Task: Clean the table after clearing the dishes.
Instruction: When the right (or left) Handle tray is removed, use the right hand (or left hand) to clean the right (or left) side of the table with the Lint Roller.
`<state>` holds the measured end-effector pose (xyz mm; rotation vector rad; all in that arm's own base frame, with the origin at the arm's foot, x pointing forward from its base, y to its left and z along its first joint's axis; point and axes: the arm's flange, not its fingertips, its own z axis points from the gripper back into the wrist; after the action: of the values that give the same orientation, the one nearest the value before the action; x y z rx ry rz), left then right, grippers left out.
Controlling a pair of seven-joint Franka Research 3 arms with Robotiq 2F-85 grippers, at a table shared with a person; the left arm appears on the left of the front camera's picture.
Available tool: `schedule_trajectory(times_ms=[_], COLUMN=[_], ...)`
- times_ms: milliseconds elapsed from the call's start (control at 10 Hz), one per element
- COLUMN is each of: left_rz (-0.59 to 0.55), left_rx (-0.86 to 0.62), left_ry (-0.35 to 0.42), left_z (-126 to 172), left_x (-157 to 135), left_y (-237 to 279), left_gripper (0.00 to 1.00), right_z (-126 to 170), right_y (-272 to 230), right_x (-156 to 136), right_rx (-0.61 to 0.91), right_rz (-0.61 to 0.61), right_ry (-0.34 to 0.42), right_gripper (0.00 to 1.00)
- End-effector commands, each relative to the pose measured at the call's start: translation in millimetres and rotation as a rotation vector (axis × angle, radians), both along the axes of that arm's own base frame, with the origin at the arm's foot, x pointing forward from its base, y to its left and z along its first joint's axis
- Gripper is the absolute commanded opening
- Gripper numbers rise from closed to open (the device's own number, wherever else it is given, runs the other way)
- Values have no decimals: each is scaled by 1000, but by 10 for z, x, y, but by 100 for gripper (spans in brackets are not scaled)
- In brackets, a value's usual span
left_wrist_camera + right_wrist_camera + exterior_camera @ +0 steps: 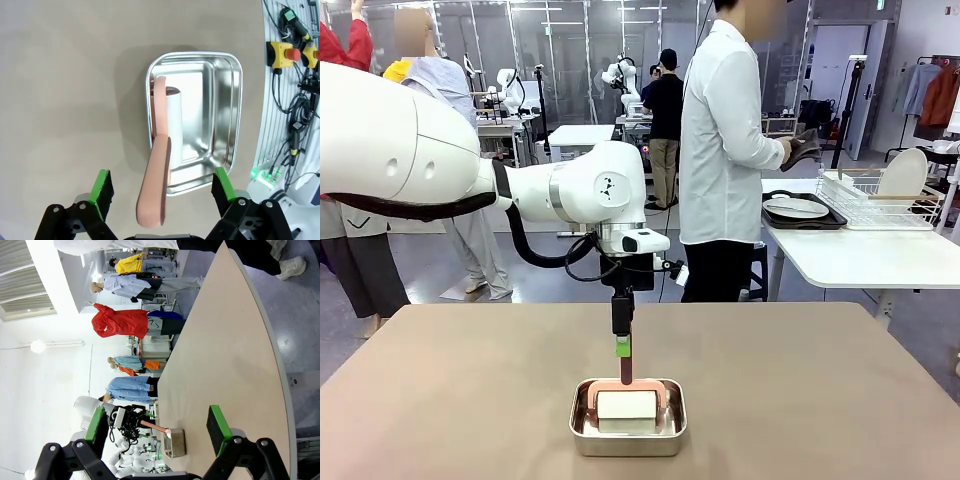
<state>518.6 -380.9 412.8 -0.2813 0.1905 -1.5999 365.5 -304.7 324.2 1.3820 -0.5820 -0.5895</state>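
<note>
The taupe table (470, 400) carries a small steel pan (580, 430) with a lint roller in it. The roller's white roll (626, 405) lies in the pan and its pink handle (626, 368) rises upward. My left gripper (623, 340) hangs over the pan, open. In the left wrist view the handle (157, 200) stands between the green-padded fingers (102, 187), which are wide apart and clear of it. My right gripper (156, 422) is open and holds nothing, off the table's side. A white plate on a dark tray (800, 210) rests on the white side table.
A person in a white shirt (720, 150) stands beyond the far edge, turned toward the side table (860, 255), holding something dark. A wire rack (880, 200) with a plate stands there. Cables and emergency-stop buttons (282, 52) sit off the table's near edge.
</note>
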Motion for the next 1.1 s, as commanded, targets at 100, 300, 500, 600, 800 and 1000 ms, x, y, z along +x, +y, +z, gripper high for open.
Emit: schedule_trajectory(times_ms=[100, 300, 500, 600, 800, 1000], left_rz=[15, 19, 17, 17, 18, 19], left_rx=[5, 18, 19, 19, 23, 26], left_ry=[45, 45, 51, 55, 57, 59], left_z=[36, 31, 21, 16, 28, 23], left_x=[26, 26, 34, 34, 34, 30], left_y=[-25, -24, -35, -39, -45, -49], left_gripper=[92, 73, 54, 41, 22, 3], right_z=[40, 40, 40, 40, 40, 40], right_y=[5, 5, 5, 5, 5, 5], right_x=[-14, -14, -14, -14, -14, -14], right_rx=[3, 3, 3, 3, 3, 3], right_rz=[-3, -3, -3, -3, -3, -3], right_ry=[-2, -2, -2, -2, -2, -2], right_gripper=[100, 100, 100, 100, 100, 100])
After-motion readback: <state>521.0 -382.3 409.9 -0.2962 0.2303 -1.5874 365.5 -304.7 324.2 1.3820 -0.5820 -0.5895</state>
